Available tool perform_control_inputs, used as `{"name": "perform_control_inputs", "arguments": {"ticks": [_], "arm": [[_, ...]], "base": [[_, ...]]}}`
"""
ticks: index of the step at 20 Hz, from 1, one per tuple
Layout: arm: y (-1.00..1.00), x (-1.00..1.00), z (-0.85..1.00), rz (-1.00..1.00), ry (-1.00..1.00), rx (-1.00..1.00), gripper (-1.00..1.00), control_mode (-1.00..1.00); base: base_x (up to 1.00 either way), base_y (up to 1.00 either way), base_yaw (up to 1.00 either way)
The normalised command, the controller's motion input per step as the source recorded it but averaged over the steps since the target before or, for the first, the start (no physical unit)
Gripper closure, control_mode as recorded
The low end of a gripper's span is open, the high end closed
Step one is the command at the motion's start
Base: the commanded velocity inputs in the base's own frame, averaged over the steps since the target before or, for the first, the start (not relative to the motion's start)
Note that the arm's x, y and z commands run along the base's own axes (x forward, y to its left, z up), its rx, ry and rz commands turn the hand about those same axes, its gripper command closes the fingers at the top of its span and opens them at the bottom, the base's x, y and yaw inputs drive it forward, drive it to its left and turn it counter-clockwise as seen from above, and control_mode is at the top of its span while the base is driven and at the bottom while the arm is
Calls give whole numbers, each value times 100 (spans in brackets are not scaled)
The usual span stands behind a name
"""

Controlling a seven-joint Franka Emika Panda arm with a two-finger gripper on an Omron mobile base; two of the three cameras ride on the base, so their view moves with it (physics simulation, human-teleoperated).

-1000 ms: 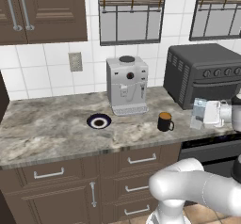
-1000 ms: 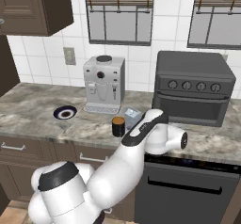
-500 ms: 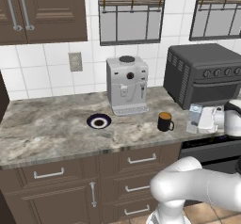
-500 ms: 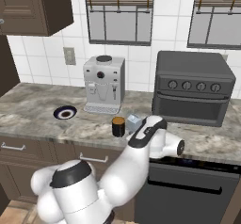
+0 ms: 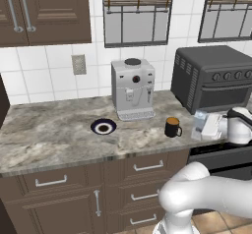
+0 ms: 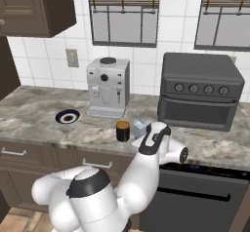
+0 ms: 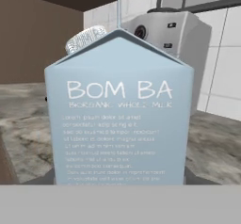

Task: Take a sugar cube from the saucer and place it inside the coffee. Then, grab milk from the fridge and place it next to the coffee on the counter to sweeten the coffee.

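Note:
My gripper (image 5: pixel 205 126) is shut on the milk (image 5: pixel 199 121), a pale blue-white gabled carton held upright just right of the coffee (image 5: pixel 172 127). That coffee is a small black mug with brown liquid, standing on the counter (image 5: pixel 54 134). In the right base view the milk (image 6: pixel 138 127) sits close beside the coffee (image 6: pixel 122 131), with the gripper (image 6: pixel 145 132) in front of it. Up close, the milk (image 7: pixel 120 119) hides my fingertips. The dark saucer (image 5: pixel 103 127) lies left of the mug. The sugar cube is hidden and the fridge is out of view.
A silver coffee machine (image 5: pixel 132 88) stands at the back of the counter behind the mug. A dark toaster oven (image 5: pixel 216 76) sits to the right, close behind the gripper. Brown drawers (image 5: pixel 147 167) run below the counter edge.
The gripper has carried the milk leftward along the counter front, from beside the toaster oven to a spot closer to the mug. Mug and saucer have stayed put.

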Motion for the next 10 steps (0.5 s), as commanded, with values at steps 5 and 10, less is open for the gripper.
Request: {"name": "perform_control_inputs", "arguments": {"ticks": [5, 10], "arm": [[-9, 16, -32, -5, 0, 0, 100, -100], [0, 50, -13, -10, 0, 0, 100, -100]], "base": [[0, 0, 0], [0, 0, 0]]}}
